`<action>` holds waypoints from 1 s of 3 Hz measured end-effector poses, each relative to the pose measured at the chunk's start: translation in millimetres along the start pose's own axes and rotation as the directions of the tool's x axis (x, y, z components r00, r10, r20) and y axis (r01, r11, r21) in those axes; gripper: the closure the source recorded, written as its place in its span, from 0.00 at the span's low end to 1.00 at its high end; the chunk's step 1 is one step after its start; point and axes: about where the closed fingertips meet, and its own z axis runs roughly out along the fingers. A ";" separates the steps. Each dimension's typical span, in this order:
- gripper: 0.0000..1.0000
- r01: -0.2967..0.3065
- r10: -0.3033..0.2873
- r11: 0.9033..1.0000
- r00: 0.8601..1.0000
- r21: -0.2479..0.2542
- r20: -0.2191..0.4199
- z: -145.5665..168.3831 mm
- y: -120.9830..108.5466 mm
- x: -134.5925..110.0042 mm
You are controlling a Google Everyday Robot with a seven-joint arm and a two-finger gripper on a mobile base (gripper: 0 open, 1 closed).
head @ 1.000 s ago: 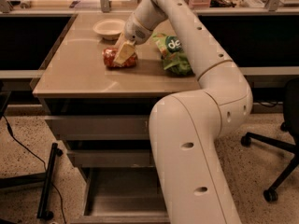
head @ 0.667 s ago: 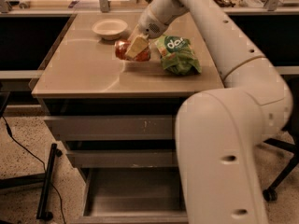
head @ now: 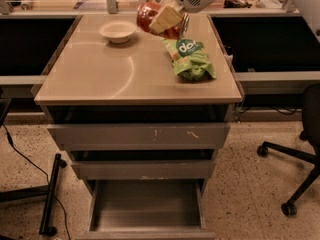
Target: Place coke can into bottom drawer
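Note:
The coke can (head: 149, 15), red-orange with a silver end, hangs tilted on its side above the far part of the cabinet top. My gripper (head: 166, 19) is shut on it, a pale finger (head: 165, 18) crossing the can's front; the white arm comes in from the upper right. Far below, the bottom drawer (head: 148, 206) is pulled out, showing a plain grey floor with nothing in it.
A white bowl (head: 117, 31) sits at the back left of the tan cabinet top (head: 100, 74). A green snack bag (head: 190, 58) lies on the right side, just under the can. Two upper drawers (head: 137, 135) are closed. An office chair (head: 300, 149) stands at right.
The can has been lifted off the cabinet top and carried up and slightly right in my gripper. The arm has pulled back toward the upper right, uncovering the drawers.

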 end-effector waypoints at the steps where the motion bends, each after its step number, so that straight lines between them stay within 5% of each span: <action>1: 1.00 0.001 -0.001 1.000 1.000 -0.001 -0.001 0.6 0.3 -0.1; 2: 1.00 0.000 -0.001 1.000 1.000 -0.023 -0.018 4.0 10.4 3.0; 3: 1.00 -0.069 0.069 0.998 0.997 0.012 0.032 -27.8 37.6 -15.0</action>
